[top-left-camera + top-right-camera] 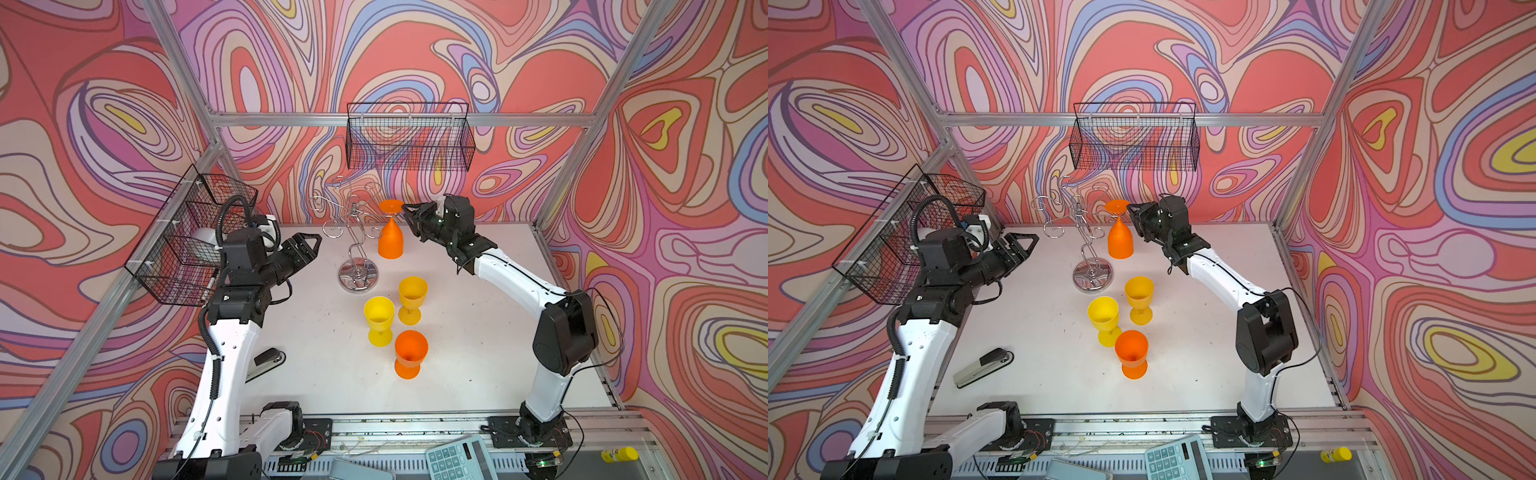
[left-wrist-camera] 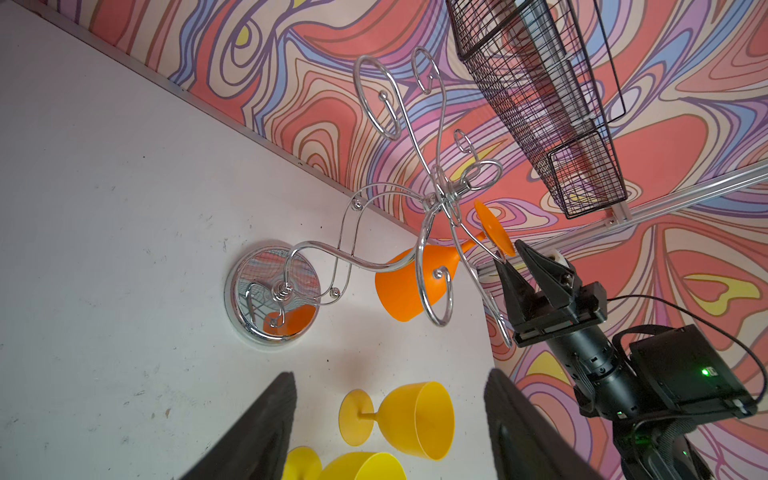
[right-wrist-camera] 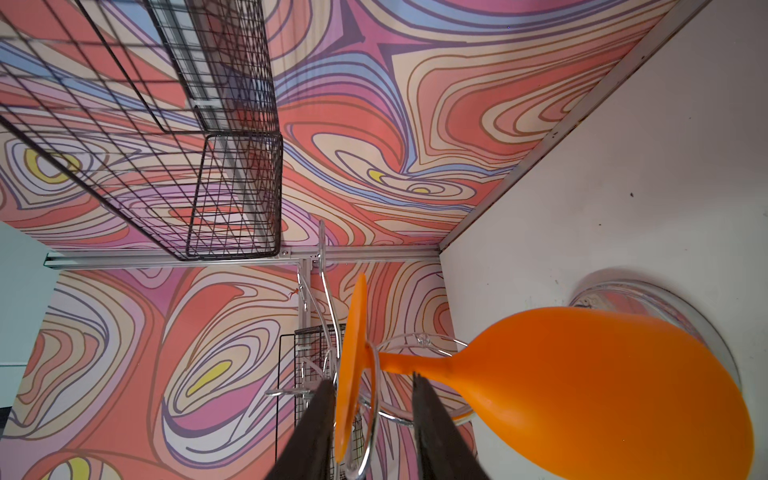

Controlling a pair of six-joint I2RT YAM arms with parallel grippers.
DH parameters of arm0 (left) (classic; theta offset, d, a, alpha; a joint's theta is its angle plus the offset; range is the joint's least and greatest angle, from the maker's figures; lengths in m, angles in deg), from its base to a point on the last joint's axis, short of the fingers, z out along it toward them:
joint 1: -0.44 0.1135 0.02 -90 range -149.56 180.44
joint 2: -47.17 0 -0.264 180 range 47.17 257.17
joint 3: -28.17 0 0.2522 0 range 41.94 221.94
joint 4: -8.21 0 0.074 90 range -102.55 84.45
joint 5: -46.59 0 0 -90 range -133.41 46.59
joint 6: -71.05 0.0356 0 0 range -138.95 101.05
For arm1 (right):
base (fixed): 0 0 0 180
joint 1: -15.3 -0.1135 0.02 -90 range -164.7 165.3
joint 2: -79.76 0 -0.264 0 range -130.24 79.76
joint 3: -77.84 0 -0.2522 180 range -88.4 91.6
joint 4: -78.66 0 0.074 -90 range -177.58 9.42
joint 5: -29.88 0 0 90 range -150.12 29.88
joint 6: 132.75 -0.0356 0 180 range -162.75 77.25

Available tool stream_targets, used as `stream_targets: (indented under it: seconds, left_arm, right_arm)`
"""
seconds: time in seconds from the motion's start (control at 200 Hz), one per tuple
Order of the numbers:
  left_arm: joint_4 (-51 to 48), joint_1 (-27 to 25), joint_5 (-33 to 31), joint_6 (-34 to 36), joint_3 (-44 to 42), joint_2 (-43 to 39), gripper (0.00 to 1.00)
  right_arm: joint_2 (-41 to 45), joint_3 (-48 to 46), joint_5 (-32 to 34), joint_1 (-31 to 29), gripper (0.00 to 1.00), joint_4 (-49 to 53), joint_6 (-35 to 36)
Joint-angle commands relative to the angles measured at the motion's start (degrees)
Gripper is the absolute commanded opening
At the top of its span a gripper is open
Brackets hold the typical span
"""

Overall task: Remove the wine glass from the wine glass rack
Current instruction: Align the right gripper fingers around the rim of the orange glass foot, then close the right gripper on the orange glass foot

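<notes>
An orange wine glass (image 1: 390,241) (image 1: 1120,243) hangs upside down by its foot from a curled hook of the chrome wine glass rack (image 1: 357,276) (image 1: 1092,274). My right gripper (image 1: 405,212) (image 3: 374,380) is at the foot. It is closing, its fingers straddling the orange foot disc and the hook wire, one finger close to the disc and the other apart near the stem. The left wrist view shows the glass (image 2: 405,286), the rack (image 2: 274,291) and the right gripper (image 2: 507,253). My left gripper (image 1: 313,243) (image 2: 390,378) hovers open and empty, left of the rack.
Two yellow glasses (image 1: 379,318) (image 1: 412,297) and an orange glass (image 1: 410,353) stand upright in front of the rack. A stapler (image 1: 266,361) lies front left. Black mesh baskets hang on the back wall (image 1: 409,137) and the left wall (image 1: 191,237).
</notes>
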State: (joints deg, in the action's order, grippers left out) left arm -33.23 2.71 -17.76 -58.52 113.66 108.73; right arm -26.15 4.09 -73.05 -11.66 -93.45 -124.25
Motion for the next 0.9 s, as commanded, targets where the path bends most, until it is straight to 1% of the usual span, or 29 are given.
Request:
stream_targets:
  seconds: [0.0, 0.165, 0.245, 0.361, 0.431, 0.571, 0.896]
  left_arm:
    - [-1.1, 0.3, 0.1, 1.1, 0.1, -1.2, 0.72]
    - [-1.1, 0.3, 0.3, 1.1, 0.2, -1.5, 0.72]
    - [-1.3, 0.3, 0.2, 1.1, 0.3, -1.6, 0.72]
    - [-1.3, 0.3, 0.4, 1.1, 0.5, -1.6, 0.72]
    - [-1.3, 0.3, 0.5, 1.0, 0.5, -1.6, 0.72]
    - [-1.4, 0.3, 0.6, 1.1, 0.3, -1.9, 0.72]
    - [-1.4, 0.3, 0.7, 1.2, 0.1, -2.3, 0.72]
  right_arm:
    - [-1.4, 2.0, -0.3, -0.1, 0.33, -0.5, 0.6]
    - [-2.6, 3.0, -0.8, -0.1, 0.32, -1.0, -0.2]
    - [-3.1, 3.4, -1.0, -0.2, 0.29, -1.3, -0.4]
    - [-3.6, 4.0, -1.1, -0.3, 0.26, -1.3, -0.5]
    - [-3.9, 4.3, -1.1, -0.3, 0.23, -1.3, -0.7]
    - [-4.2, 4.8, -0.8, -0.3, 0.21, -1.4, -0.6]
    - [-4.9, 6.1, -0.9, -0.4, 0.04, -1.4, -0.3]
